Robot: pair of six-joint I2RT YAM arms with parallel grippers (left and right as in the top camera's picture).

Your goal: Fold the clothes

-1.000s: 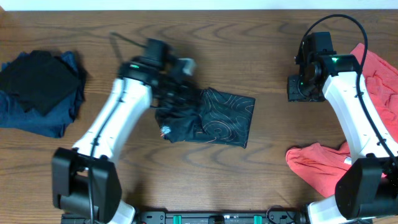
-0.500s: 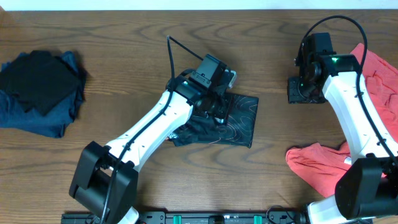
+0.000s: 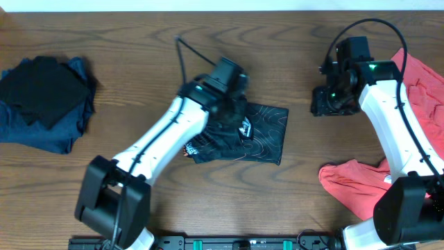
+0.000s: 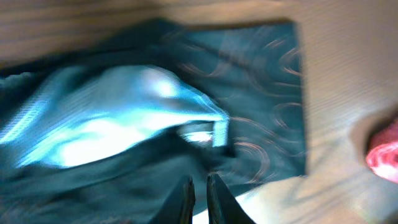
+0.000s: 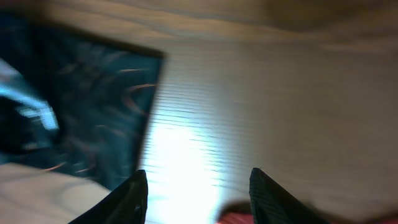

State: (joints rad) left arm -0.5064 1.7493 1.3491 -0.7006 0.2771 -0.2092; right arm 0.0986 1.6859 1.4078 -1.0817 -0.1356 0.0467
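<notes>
Jersey (image 3: 267, 133) beneath closed left pincer (image 4: 199, 181), mid-table.

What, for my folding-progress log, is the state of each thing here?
black jersey: partly folded, bunched on its left side.
left gripper: shut, over the jersey.
right gripper: open, empty.
coral-red shirt: crumpled, unfolded.
dark clothes pile: stacked, untouched.

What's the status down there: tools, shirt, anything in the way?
Left tool shut, over black jersey. Right tool open, empty, above bare table. Jersey part folded, one end bunched. Red shirt right, dark pile left, both clear of it.
</notes>
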